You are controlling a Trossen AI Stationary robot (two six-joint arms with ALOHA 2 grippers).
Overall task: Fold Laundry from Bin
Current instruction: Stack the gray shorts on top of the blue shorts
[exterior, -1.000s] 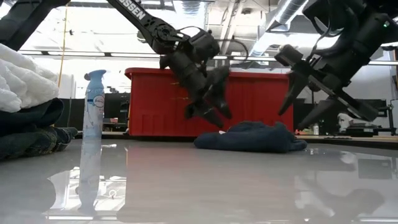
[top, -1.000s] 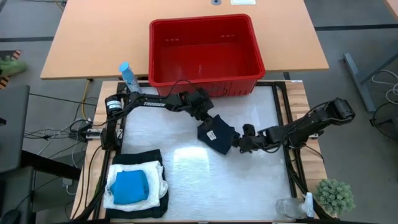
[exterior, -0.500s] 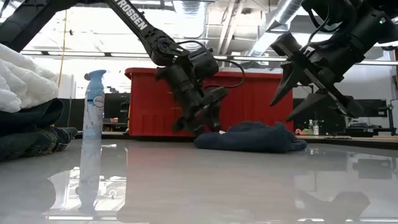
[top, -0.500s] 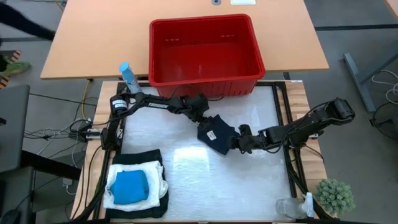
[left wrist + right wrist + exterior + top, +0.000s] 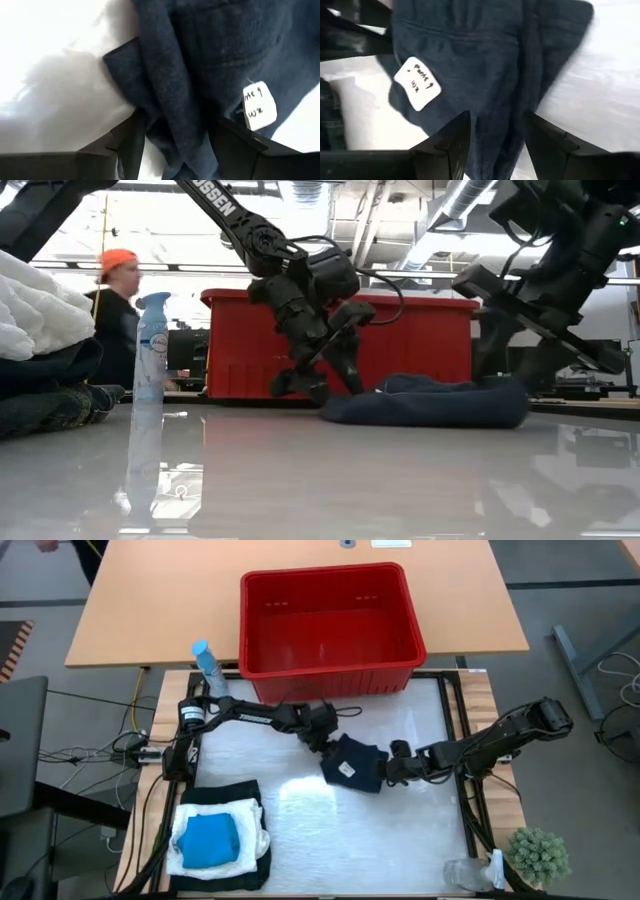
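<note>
Dark navy garment (image 5: pixel 356 763) lies bunched mid-surface, in front of the red bin (image 5: pixel 328 620). The left claw (image 5: pixel 327 741) and right claw (image 5: pixel 397 762) each straddle an opposite edge, fingers apart. Best to close on single cloth layers, then draw outward evenly to flatten it.

You see a red bin (image 5: pixel 330 620) at upper centre, a dark navy garment (image 5: pixel 355 762) with a white tag (image 5: pixel 346 769) mid-frame, and a bright blue cloth (image 5: pixel 208 839) on white crinkled fabric (image 5: pixel 250 830) at lower left.
</note>
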